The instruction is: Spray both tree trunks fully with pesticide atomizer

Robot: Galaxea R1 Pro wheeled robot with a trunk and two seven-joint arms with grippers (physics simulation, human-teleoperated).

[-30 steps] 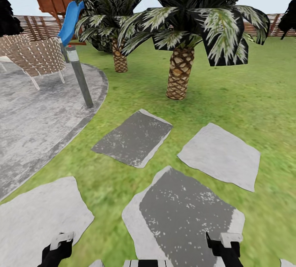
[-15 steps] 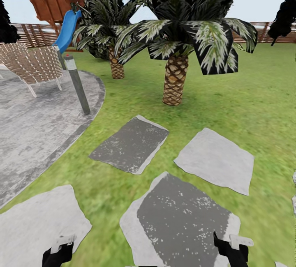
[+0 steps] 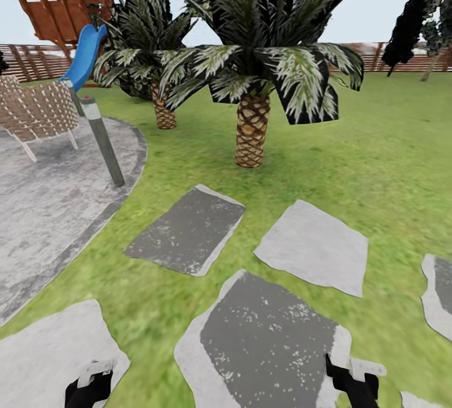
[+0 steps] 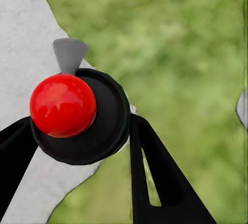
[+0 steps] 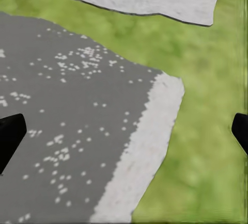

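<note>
Nearest, the left gripper (image 4: 77,146) is clamped on the black atomizer (image 4: 85,118), whose top is red. The right gripper (image 5: 124,131) is spread wide, holding nothing, above a grey stepping stone (image 3: 270,339). Grass (image 3: 389,163) lies beyond, then two palms (image 3: 252,125) and a fence (image 3: 376,56).
</note>
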